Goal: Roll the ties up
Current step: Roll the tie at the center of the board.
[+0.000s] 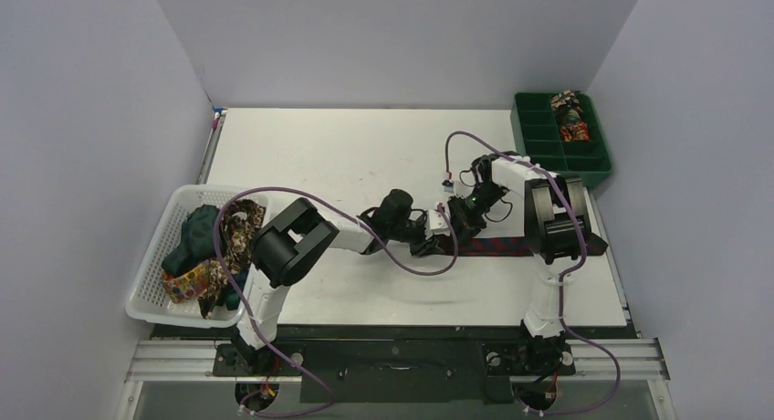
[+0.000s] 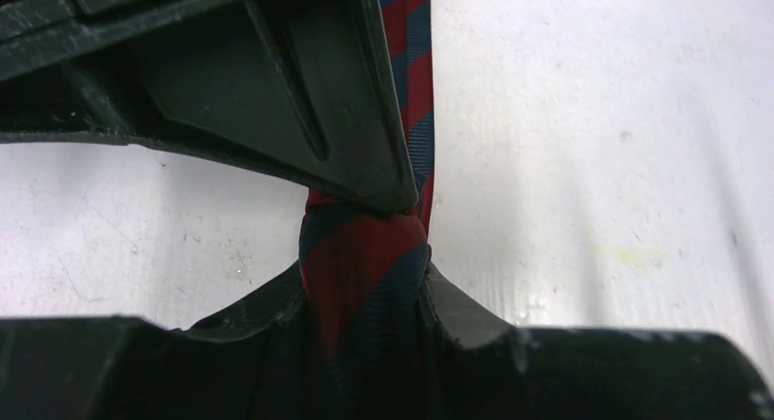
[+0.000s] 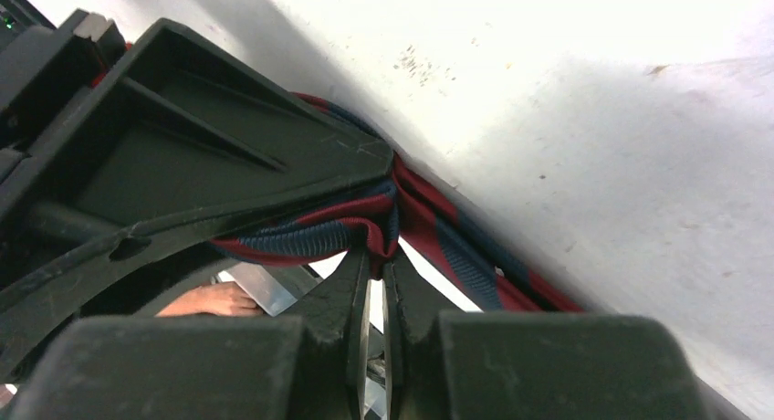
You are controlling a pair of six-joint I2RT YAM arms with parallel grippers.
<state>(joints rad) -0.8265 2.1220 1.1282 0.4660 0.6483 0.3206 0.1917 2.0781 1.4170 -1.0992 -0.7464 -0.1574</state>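
A navy tie with red diagonal stripes (image 1: 497, 247) lies along the table in front of the right arm, its end folded at the middle. My left gripper (image 1: 436, 237) is shut on a bunched fold of this tie (image 2: 365, 265). My right gripper (image 1: 458, 221) is shut on the tie's folded edge (image 3: 374, 233), right beside the left one; the other gripper's black finger (image 3: 210, 155) presses against the same fold. More ties, brown-gold floral (image 1: 239, 233), dark green (image 1: 193, 233) and multicoloured (image 1: 187, 283), lie piled in the white mesh basket (image 1: 151, 297).
A green compartment tray (image 1: 548, 146) stands at the back right with rolled ties (image 1: 570, 114) in its far compartments. The white basket overhangs the table's left edge. Purple cables (image 1: 402, 256) loop over the table near both wrists.
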